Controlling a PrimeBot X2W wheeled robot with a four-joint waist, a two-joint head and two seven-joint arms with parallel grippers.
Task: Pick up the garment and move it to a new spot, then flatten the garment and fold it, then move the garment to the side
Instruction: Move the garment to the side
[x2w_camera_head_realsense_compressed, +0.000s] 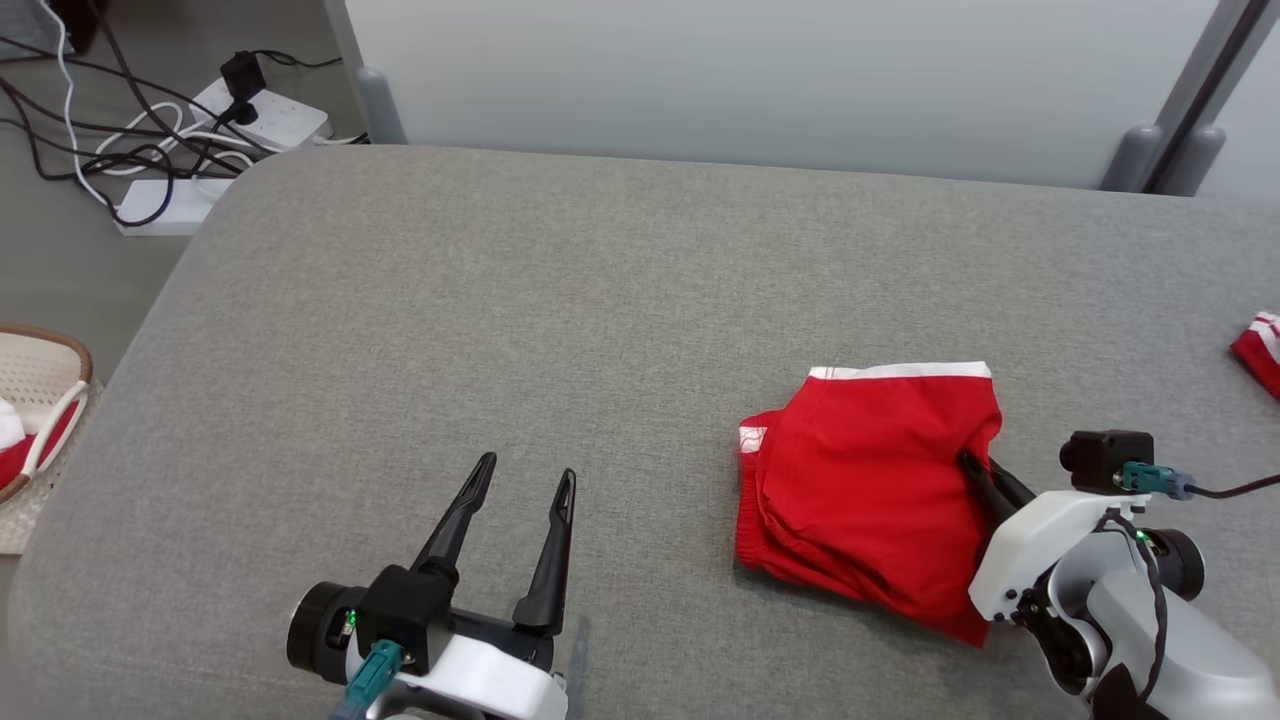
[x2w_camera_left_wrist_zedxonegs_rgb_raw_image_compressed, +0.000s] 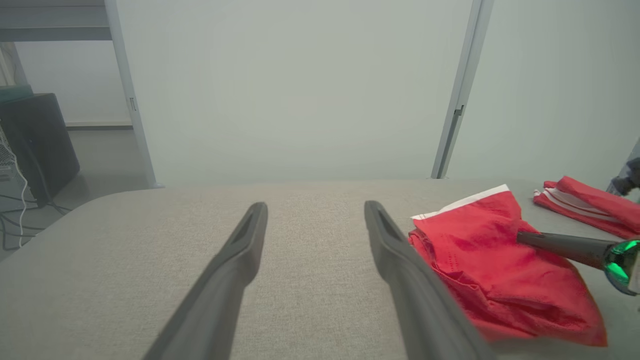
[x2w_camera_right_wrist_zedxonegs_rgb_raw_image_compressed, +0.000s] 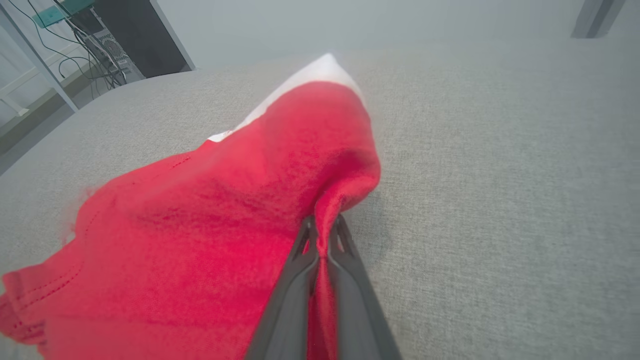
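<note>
One red garment (x2w_camera_head_realsense_compressed: 860, 480), folded to a rough square with a white band (x2w_camera_head_realsense_compressed: 900, 371) along its far edge, lies on the grey fabric counter (x2w_camera_head_realsense_compressed: 600, 300), right of centre in the head view.

Right hand (x2w_camera_head_realsense_compressed: 968, 462): fingers closed together on a pinch of cloth at the garment's right edge. In the right wrist view the fabric rises in a ridge between the two fingers.

Left hand (x2w_camera_head_realsense_compressed: 527, 478): fingers spread wide, nothing between them, over bare counter well to the left of the garment.

Second red piece (x2w_camera_head_realsense_compressed: 1258, 350), white-striped, sits at the counter's far right, apart from the garment.

Basket (x2w_camera_head_realsense_compressed: 40, 370) stands off the counter's left side. Power strips (x2w_camera_head_realsense_compressed: 265, 115) and cables lie on the floor past the far left corner.
</note>
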